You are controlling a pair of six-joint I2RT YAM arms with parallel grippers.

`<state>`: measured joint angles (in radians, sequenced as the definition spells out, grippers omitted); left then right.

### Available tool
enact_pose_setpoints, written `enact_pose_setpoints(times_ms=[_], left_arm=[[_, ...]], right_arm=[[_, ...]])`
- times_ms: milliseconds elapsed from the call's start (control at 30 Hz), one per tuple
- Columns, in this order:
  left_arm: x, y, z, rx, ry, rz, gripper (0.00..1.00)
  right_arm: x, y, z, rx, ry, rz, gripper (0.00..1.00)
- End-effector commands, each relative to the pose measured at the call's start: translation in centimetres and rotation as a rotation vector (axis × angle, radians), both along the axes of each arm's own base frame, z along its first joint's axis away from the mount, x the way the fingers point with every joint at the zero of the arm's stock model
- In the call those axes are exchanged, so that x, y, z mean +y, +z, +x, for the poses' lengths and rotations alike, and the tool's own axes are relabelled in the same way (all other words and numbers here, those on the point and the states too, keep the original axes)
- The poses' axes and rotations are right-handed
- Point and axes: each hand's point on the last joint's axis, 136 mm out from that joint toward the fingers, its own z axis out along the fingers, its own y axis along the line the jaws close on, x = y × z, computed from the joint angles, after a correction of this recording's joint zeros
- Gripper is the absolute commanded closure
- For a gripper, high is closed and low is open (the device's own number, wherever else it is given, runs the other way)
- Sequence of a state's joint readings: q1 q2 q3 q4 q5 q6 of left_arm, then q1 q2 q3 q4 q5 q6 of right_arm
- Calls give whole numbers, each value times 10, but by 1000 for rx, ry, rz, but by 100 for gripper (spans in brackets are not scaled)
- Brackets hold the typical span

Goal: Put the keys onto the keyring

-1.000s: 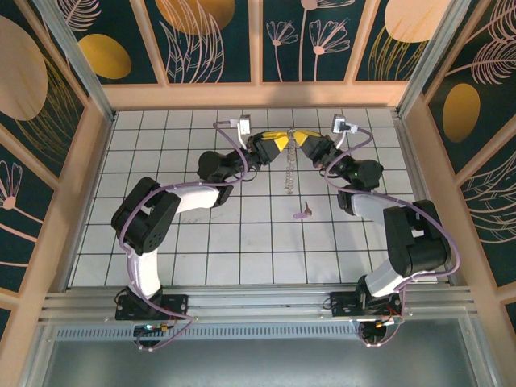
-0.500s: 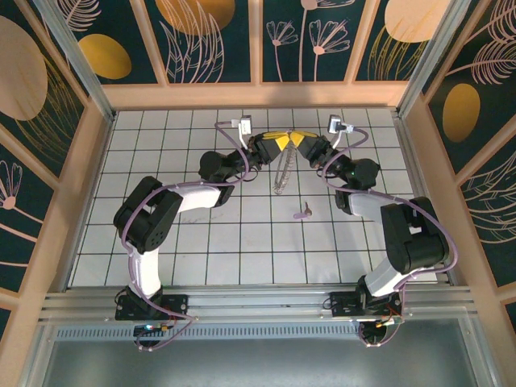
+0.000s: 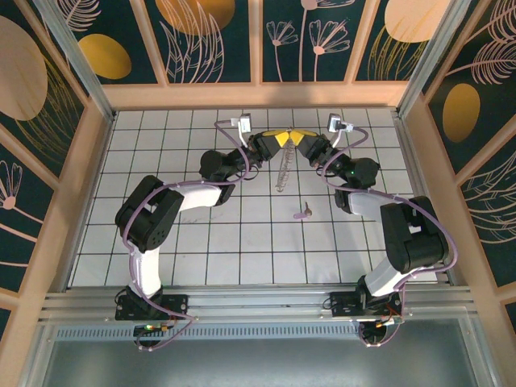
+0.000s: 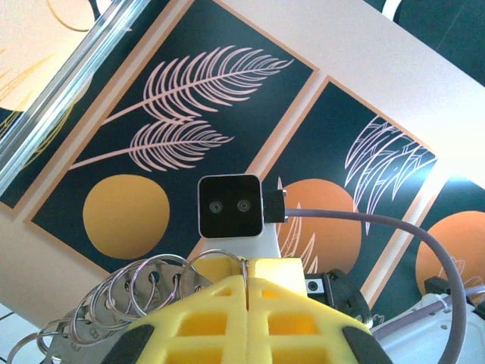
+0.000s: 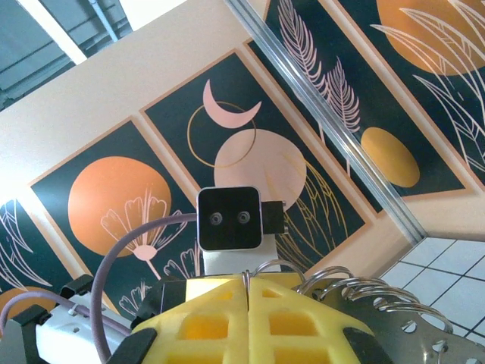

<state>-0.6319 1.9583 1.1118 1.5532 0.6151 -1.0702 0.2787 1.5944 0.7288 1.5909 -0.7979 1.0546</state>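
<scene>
The keyring (image 3: 281, 169) is gripped at its far end by both tools, which meet tip to tip above the far middle of the table (image 3: 161, 242). The left tool (image 3: 279, 139) has its yellow fingers pressed flat together with a wire loop caught at their tips. The right tool (image 3: 300, 139) is closed just as fully on a neighbouring loop, as far as we can read the wrist views. From that shared pinch the keyring trails toward the arm bases, its long axis running near to far. The key (image 3: 302, 212) lies loose on the table, past the keyring's free end and slightly to the right, clearly apart from it and lying slantwise. We judge the right tool the nearer one to fetch it while the left holds the keyring.
</scene>
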Motion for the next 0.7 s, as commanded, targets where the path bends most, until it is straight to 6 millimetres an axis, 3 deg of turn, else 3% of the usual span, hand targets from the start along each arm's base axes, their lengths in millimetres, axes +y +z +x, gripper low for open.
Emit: enact_pose_setpoints(times_ms=[0, 333, 467, 667], left_arm=[[-3, 14, -17, -81, -44, -33, 99], [-3, 17, -20, -100, -43, -35, 100], [1, 18, -19, -101, -10, -35, 100], [8, 19, -18, -116, 45, -16, 100]], right_arm=[[2, 26, -14, -123, 18, 47, 100], [5, 24, -14, -114, 34, 39, 99], [-14, 23, -9, -85, -25, 49, 58], [-52, 11, 3, 11, -190, 34, 50]])
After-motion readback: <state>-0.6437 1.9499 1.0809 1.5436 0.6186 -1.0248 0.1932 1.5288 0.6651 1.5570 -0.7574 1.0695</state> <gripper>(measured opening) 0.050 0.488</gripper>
